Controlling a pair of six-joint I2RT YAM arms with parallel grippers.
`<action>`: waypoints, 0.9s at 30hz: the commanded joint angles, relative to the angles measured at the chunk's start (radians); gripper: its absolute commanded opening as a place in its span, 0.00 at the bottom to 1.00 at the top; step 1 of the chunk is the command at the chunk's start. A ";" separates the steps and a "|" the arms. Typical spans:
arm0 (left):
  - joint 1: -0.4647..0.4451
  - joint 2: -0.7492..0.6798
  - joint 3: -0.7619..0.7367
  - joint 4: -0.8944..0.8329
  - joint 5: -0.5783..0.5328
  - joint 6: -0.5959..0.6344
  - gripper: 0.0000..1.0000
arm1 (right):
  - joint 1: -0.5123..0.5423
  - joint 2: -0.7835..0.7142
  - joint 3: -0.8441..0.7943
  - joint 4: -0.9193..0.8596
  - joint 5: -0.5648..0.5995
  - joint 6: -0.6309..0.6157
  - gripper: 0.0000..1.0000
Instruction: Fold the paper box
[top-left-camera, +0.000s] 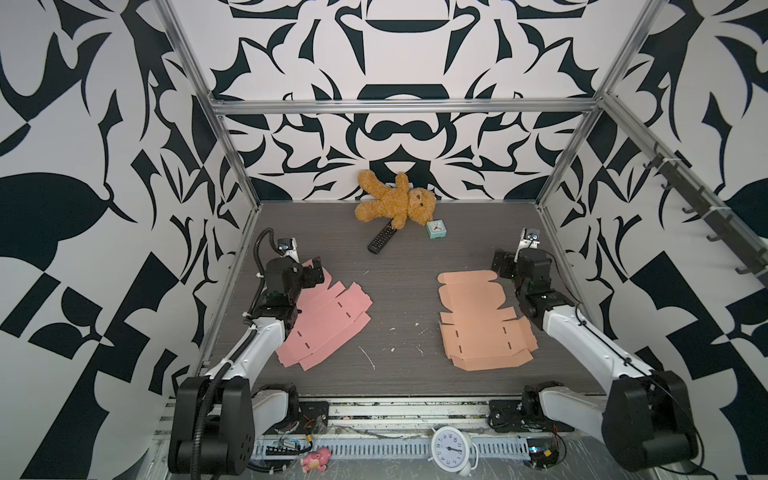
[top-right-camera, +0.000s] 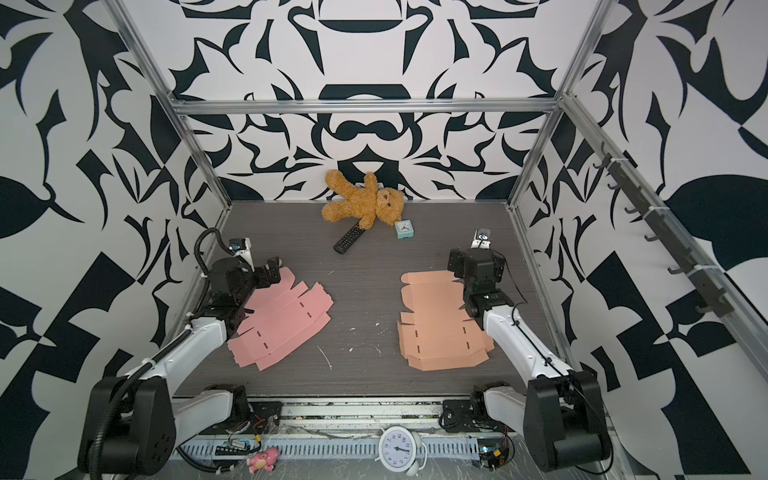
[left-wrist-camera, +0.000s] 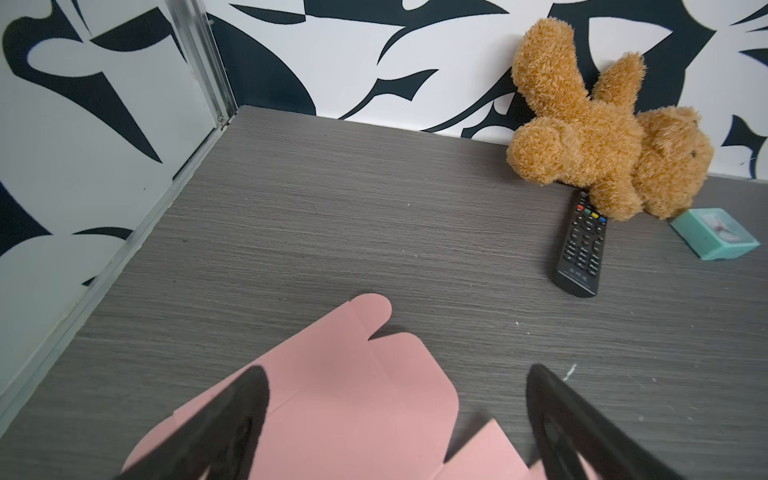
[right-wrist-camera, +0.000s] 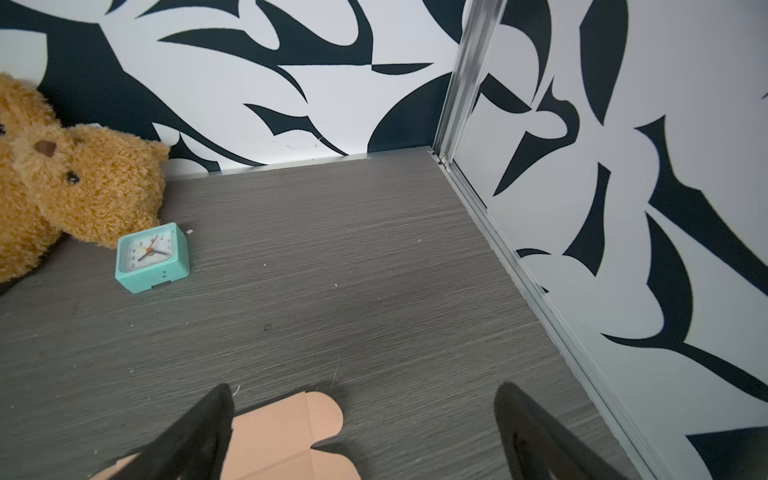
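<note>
**A:** How do our two grippers stand?

**B:** We see the left gripper (left-wrist-camera: 397, 374) with its jaws spread as wide as they go and nothing between them, so it holds nothing. Our right gripper (right-wrist-camera: 363, 388) is the same, wide apart and empty.

**A:** What do we find beneath them?

**B:** Beneath our left gripper lies the pink box sheet (top-left-camera: 328, 320), flat and unfolded on the table (top-left-camera: 407, 286). The gripper hangs over the end of the sheet that is nearest the teddy bear (top-left-camera: 395, 203). Our right gripper is over a corner of the peach box sheet (top-left-camera: 478, 320), which is also flat. One jaw is above the sheet beside a rounded flap, the other above bare table.

**A:** Where do we place the sheets from the bear?

**B:** Both lie well in front of the bear, toward the arms' bases. The pink one is off to the left arm's side and turned askew. The peach one is off to the right arm's side and lies squarer. We see them well apart from each other.

**A:** And close to the bear?

**B:** We see a remote control (top-left-camera: 380, 239) with one end touching the bear's limb. A small green clock (top-left-camera: 436, 229) sits just beside the bear's head.
</note>
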 joint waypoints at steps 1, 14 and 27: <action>-0.050 -0.033 0.088 -0.307 0.015 -0.163 0.99 | 0.011 0.009 0.112 -0.393 0.002 0.159 1.00; -0.195 -0.065 0.146 -0.476 0.334 -0.368 0.99 | 0.227 -0.027 0.173 -0.664 -0.197 0.295 1.00; -0.461 0.051 0.215 -0.486 0.456 -0.432 0.99 | 0.403 -0.065 0.184 -0.754 -0.235 0.345 1.00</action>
